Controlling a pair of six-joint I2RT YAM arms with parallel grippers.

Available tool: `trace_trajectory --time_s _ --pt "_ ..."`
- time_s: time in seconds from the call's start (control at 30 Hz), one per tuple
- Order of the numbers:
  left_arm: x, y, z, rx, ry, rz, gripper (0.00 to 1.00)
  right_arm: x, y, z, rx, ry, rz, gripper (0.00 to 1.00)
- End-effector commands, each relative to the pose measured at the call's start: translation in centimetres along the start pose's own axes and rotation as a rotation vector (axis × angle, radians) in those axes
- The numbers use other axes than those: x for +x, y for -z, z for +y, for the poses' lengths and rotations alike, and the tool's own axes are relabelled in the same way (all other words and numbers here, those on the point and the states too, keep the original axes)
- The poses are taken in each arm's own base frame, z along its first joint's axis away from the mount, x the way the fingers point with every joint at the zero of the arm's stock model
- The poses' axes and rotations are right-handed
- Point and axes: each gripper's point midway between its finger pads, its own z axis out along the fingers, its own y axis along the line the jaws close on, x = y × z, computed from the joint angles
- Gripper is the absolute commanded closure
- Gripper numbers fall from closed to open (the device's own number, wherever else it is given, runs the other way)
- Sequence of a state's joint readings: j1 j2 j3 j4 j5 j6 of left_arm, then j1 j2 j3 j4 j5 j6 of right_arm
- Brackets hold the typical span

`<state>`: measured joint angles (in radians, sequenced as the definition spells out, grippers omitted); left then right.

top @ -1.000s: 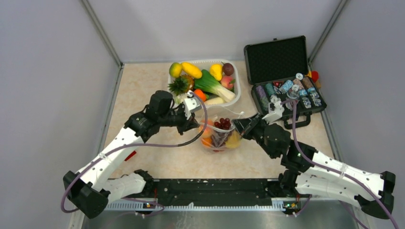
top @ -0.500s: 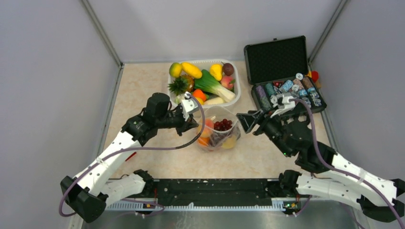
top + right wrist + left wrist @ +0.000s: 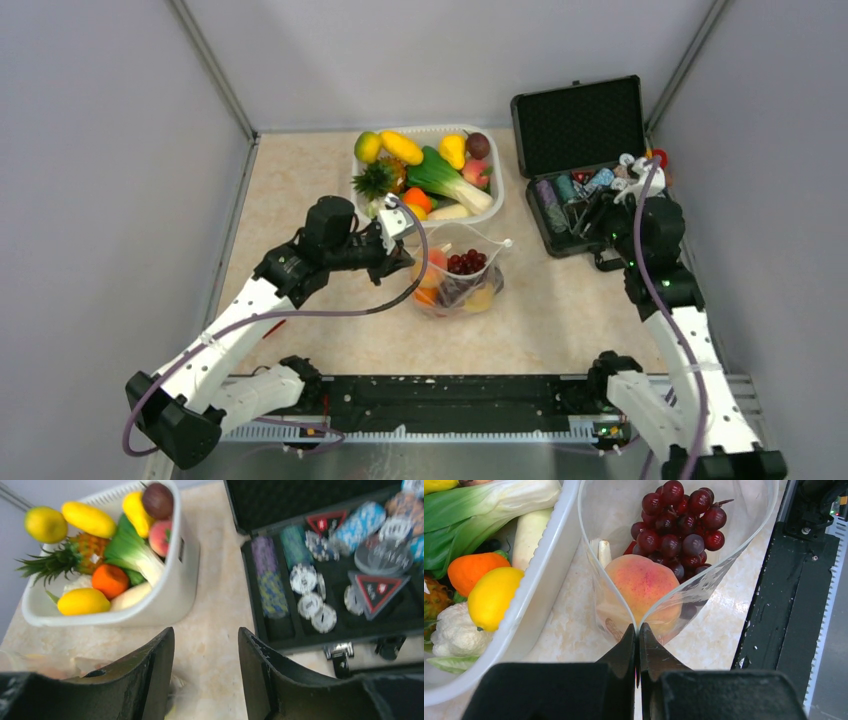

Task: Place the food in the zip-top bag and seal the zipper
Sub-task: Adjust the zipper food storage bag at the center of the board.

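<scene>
My left pincer (image 3: 638, 630) is pressed together on the rim of the zip-top bag (image 3: 462, 280), which sits on the worktop just in front of the white tub (image 3: 175, 597). The grapes (image 3: 676, 525) and a peach (image 3: 641, 582) are inside. My right pincer (image 3: 205, 635) is spread and holds nothing, over by the black case (image 3: 580, 125). I think I should hold tight and bring it over to press the zipper (image 3: 588, 555) flat, end to end.

- Place: robotics lab test cell.
- Enclosure: plain grey wall panels (image 3: 90, 150), metal corner struts (image 3: 215, 68).
- Fixtures: marble-pattern tabletop (image 3: 300, 190); black base rail (image 3: 450, 400) carrying left arm (image 3: 235, 330), right arm (image 3: 680, 330).
- Props: toy produce tub (image 3: 172, 600), poker-chip case (image 3: 578, 125).
</scene>
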<state>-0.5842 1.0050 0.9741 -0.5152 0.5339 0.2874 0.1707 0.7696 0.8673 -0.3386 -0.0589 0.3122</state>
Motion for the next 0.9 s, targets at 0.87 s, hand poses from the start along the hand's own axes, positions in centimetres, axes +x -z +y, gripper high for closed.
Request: trace_trajectory --time_s 0.87 --pt "-2.2 1.1 0.9 -0.069 -0.076 -0.087 1.00 7.2 4.6 7.3 -0.853 0.221 -0.164 0.41"
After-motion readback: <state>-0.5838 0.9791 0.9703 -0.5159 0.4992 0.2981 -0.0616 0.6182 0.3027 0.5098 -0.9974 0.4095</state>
